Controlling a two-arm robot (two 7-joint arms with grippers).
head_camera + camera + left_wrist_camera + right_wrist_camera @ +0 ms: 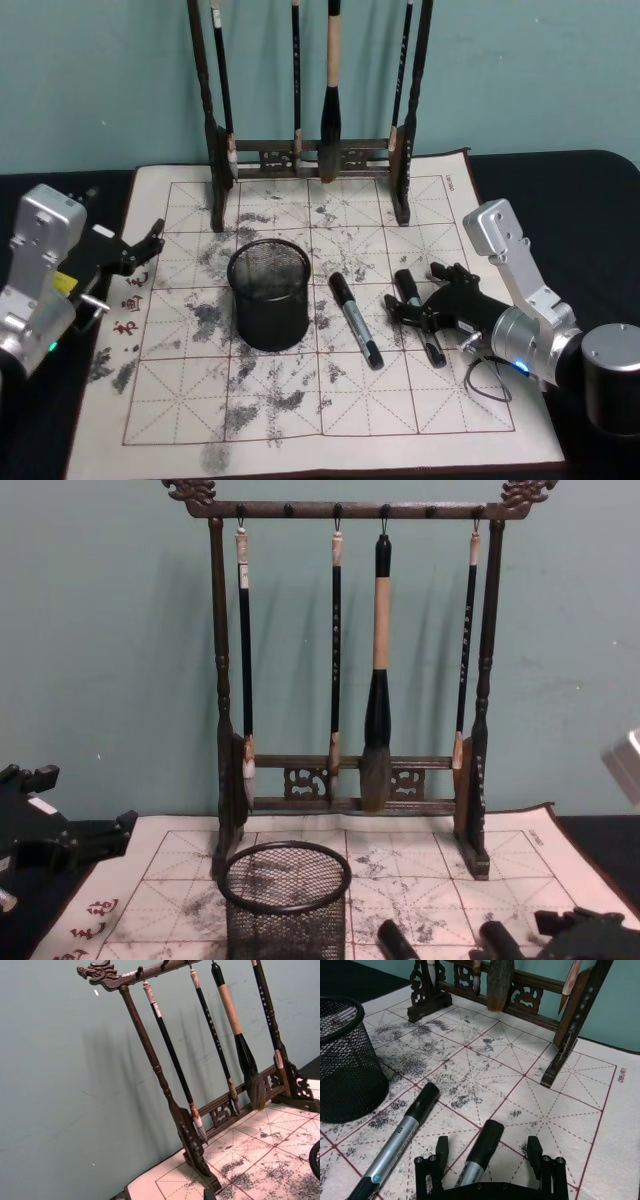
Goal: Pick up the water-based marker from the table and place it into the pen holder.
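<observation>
Two black-and-grey water-based markers lie on the ink-stained mat right of the pen holder, a black wire-mesh cup. One marker lies free beside the cup. The other marker lies between the fingers of my right gripper, which is open and low over the mat. In the right wrist view that gripper straddles this marker, with the free marker and the pen holder beyond it. My left gripper hovers open at the mat's left edge, holding nothing.
A tall dark wooden brush rack with several hanging brushes stands at the back of the mat, behind the cup. The grey-topped cylinder at the far right is a joint of my right arm. A thin cable loops below the right wrist.
</observation>
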